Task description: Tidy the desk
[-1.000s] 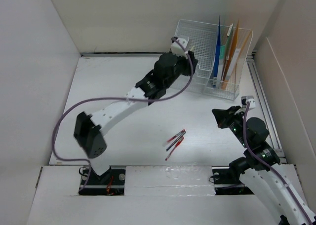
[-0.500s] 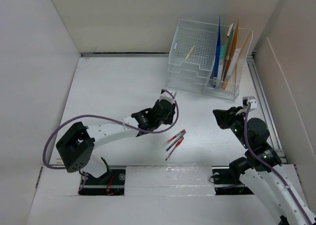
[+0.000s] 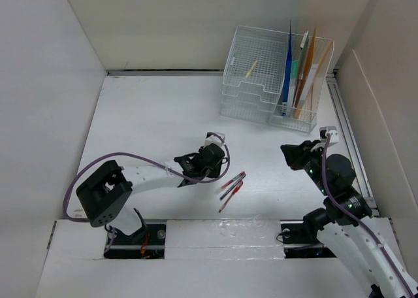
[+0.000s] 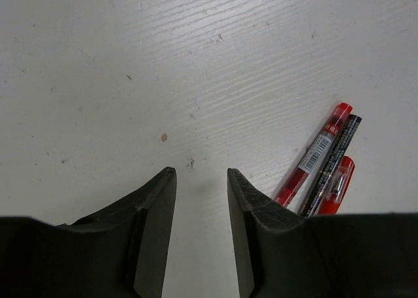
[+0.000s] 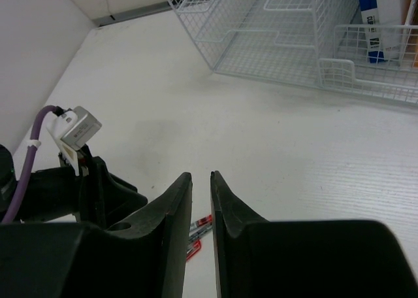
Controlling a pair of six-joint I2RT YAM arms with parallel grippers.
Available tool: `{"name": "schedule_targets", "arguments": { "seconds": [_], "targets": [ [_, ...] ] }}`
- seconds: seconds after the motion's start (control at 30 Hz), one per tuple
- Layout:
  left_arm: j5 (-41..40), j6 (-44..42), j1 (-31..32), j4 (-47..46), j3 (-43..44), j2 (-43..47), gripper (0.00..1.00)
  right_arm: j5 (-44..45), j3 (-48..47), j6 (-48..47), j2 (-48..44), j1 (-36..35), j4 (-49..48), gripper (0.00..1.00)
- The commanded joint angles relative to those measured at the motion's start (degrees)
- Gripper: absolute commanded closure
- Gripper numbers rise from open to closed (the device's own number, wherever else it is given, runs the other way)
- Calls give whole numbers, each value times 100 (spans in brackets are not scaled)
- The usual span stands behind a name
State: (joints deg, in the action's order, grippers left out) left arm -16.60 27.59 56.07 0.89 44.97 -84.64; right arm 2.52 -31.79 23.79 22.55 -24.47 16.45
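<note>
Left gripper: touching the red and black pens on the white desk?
Apart. In the left wrist view, the left gripper is open over bare desk; the pens lie beside its finger.
</note>
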Motion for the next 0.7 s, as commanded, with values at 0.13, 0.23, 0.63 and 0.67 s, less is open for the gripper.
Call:
{"name": "schedule_targets", "arguments": {
  "seconds": [0.13, 0.23, 0.63, 0.67],
  "targets": [
    [140, -61, 105, -220, 3, -246, 68, -67, -214, 3, -58, -58, -98, 76],
    [156, -52, 105, -211, 55, -298, 69, -94, -187, 11, -22, -58, -142, 76],
    [842, -298, 352, -669, -111, 44, 69, -156, -38, 38, 13, -58, -309, 77],
    [877, -316, 352, -677, -103, 27, 69, -156, -38, 38, 22, -58, -309, 77]
  ]
}}
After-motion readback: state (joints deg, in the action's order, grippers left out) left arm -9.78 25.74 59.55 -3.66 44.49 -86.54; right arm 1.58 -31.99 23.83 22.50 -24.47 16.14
